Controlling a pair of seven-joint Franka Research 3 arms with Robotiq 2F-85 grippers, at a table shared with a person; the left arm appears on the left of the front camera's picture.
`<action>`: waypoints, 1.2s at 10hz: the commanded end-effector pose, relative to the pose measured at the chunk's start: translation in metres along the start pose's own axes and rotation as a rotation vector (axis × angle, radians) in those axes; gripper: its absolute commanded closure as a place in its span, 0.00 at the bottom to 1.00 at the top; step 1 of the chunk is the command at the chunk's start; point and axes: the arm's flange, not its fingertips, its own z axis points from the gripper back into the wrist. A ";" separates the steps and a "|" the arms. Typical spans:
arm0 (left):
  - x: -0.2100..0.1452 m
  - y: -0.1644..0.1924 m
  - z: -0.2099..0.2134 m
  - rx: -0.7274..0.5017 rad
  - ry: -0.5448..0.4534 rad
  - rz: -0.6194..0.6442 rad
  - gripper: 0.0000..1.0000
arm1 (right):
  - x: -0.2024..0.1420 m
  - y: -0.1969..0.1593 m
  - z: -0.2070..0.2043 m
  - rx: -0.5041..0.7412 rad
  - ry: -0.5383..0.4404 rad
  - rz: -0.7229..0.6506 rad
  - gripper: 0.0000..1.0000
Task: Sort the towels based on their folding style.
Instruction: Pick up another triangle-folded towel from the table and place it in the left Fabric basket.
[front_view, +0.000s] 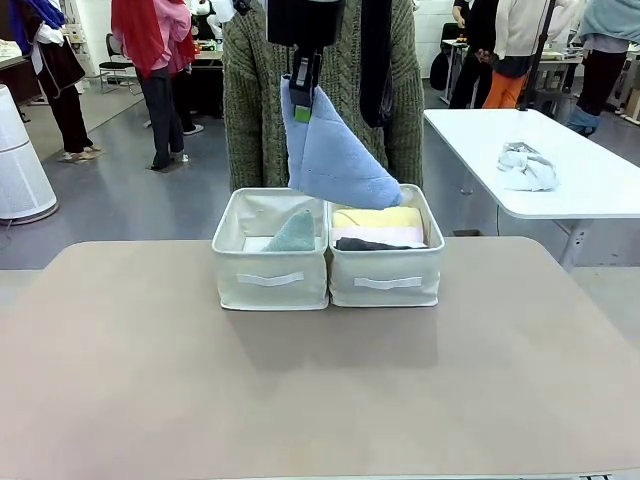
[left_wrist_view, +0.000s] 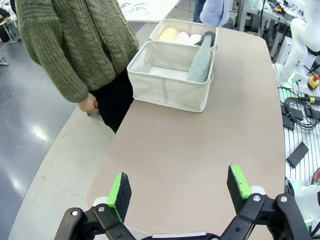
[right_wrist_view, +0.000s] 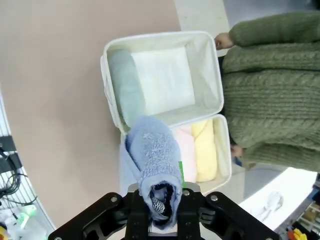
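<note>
The right fingers (front_view: 303, 100) reach straight down from the top of the front view. They are clamped on the narrow end of the light blue cone towel (front_view: 338, 160), which hangs in the air over the two cream bins, its wide end low above the right-hand bin (front_view: 385, 288). From the right wrist the same towel (right_wrist_view: 152, 155) is gripped between the green pads, above the wall shared by the bins.

The left-hand bin (front_view: 268, 288) holds the pale teal cone (front_view: 293, 233), leaning near that shared wall. The other bin holds the yellow roll (front_view: 378, 217), pale pink roll (front_view: 380, 235) and dark grey roll (front_view: 362, 245) side by side, with a white roll (left_wrist_view: 194, 39) among them.

The left fingers (left_wrist_view: 180, 192) are spread wide and hold nothing. They hover over the bare worktop (left_wrist_view: 200, 145), well apart from the bins and aimed toward them.

A person in a green cable-knit sweater (front_view: 250, 100) stands just behind the bins, one hand (left_wrist_view: 89, 105) hanging down.
</note>
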 end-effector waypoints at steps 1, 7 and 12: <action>0.000 -0.002 0.001 0.005 0.002 0.001 0.00 | 0.004 -0.003 -0.008 -0.036 -0.048 0.023 0.82; 0.000 -0.002 0.001 0.005 0.002 0.001 0.00 | -0.006 -0.034 0.009 0.066 -0.115 0.105 0.82; 0.000 -0.002 0.001 0.005 0.002 0.001 0.00 | 0.038 -0.069 -0.015 0.124 -0.146 0.321 0.82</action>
